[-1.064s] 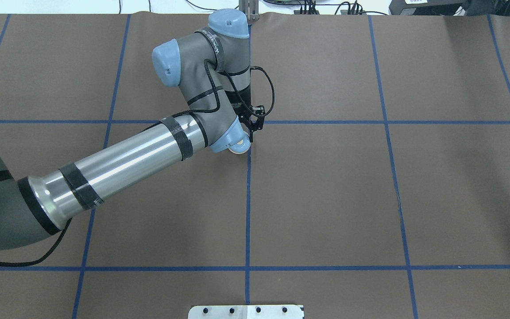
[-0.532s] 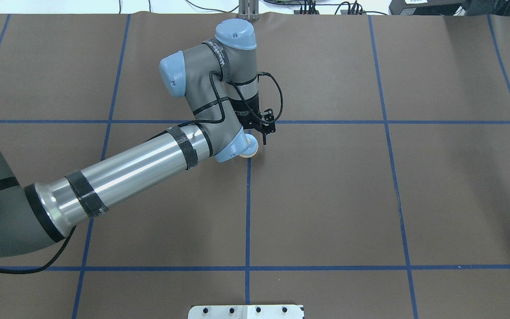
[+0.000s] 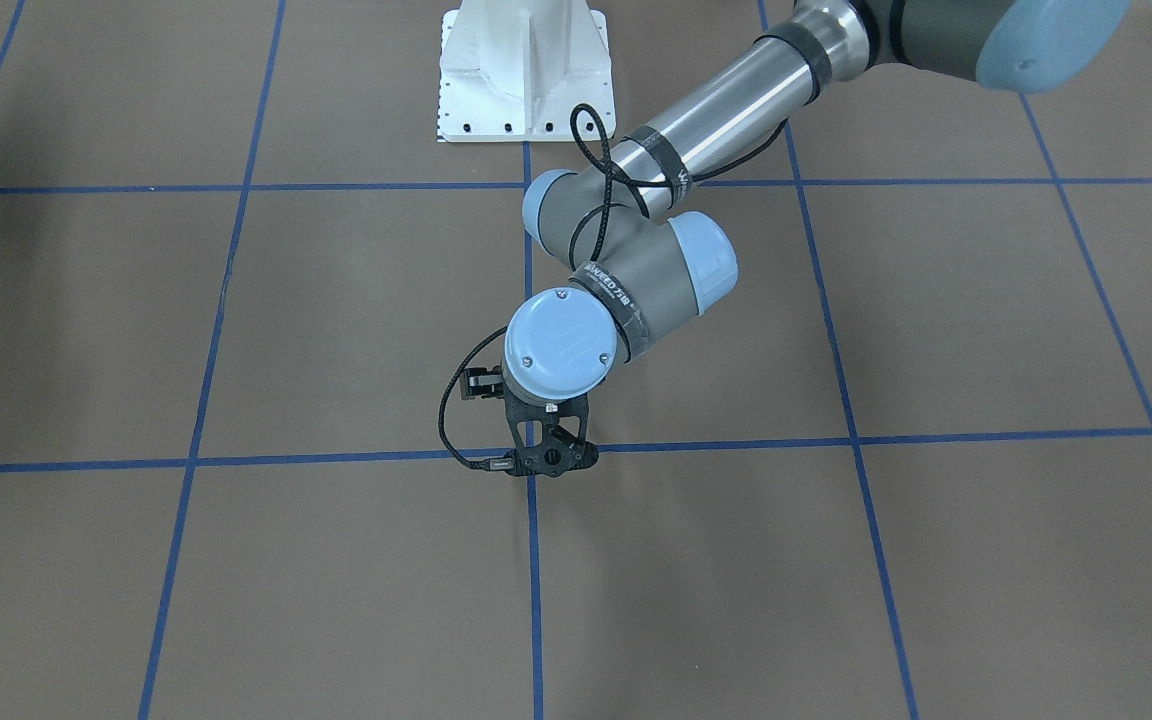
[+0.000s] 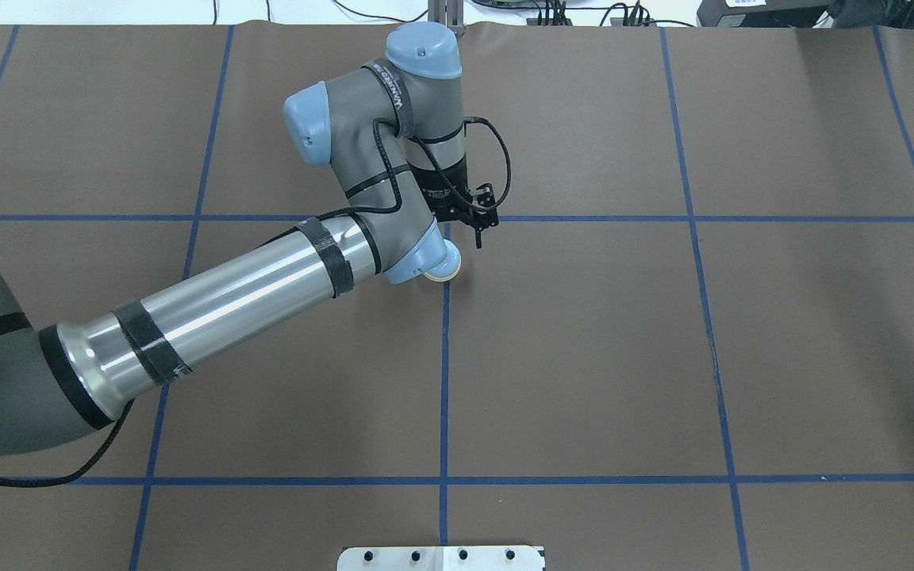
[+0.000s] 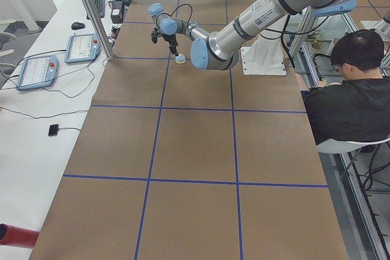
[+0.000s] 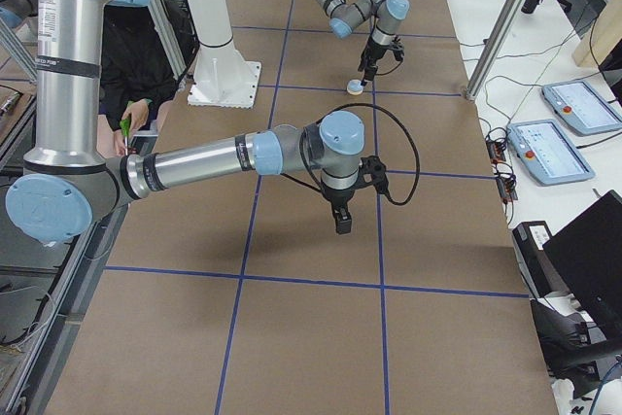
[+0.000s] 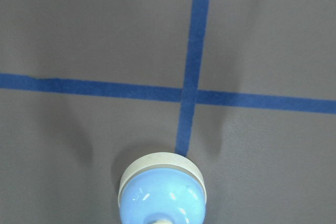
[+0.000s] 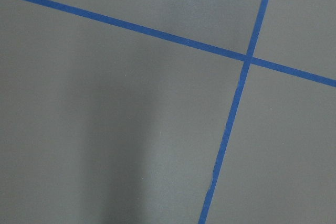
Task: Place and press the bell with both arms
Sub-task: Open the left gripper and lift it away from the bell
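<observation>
The light-blue bell (image 7: 161, 195) with its cream base stands free on the brown table, beside a blue tape crossing. It shows at the bottom of the left wrist view and peeks out under the left wrist joint in the overhead view (image 4: 447, 274). My left gripper (image 4: 477, 238) hangs above the table just beyond and to the right of the bell, empty, not touching it, and looks open. The bell is hidden in the front-facing view, where the left gripper (image 3: 546, 466) points down. My right gripper (image 6: 342, 224) hovers over bare table far from the bell (image 6: 356, 86); I cannot tell if it is open.
Blue tape lines (image 4: 444, 373) divide the brown table (image 4: 584, 357) into squares. The white pedestal base (image 3: 526, 70) stands at the robot's side. A seated person (image 5: 347, 89) is beside the table. Tablets (image 5: 36, 71) lie on the side bench.
The left wrist and gripper swung right, then drew back slightly away from the robot. The bell moved slightly to the right with the gripper.
</observation>
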`<act>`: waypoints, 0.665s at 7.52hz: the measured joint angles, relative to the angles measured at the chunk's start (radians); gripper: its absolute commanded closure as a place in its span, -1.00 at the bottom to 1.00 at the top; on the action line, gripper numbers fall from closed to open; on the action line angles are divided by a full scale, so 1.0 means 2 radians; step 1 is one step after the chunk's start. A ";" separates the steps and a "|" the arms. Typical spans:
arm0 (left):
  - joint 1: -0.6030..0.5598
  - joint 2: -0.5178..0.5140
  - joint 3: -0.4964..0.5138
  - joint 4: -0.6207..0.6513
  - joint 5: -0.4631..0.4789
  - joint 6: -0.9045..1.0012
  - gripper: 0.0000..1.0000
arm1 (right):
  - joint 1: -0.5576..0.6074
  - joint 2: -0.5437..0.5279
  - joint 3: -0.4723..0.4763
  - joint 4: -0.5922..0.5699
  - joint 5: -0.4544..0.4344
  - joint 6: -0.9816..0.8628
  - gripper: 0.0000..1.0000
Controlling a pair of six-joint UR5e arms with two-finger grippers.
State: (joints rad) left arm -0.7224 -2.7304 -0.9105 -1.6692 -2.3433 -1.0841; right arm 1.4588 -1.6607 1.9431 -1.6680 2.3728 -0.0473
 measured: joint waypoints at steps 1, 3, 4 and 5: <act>-0.013 0.004 -0.026 0.025 0.001 0.006 -1.00 | -0.003 0.018 0.003 0.000 0.008 0.038 -1.00; -0.045 0.044 -0.121 0.079 0.002 0.027 -1.00 | -0.025 0.072 0.006 0.002 0.027 0.154 -1.00; -0.064 0.083 -0.178 0.091 0.002 0.047 -1.00 | -0.043 0.087 0.008 0.011 0.030 0.182 -1.00; -0.084 0.130 -0.231 0.096 0.004 0.077 -1.00 | -0.067 0.101 0.009 0.024 0.018 0.201 -1.00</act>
State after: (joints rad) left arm -0.8900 -2.4711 -1.3731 -1.4775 -2.3356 -0.9310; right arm 1.3239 -1.4577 1.9617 -1.6197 2.4095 0.3538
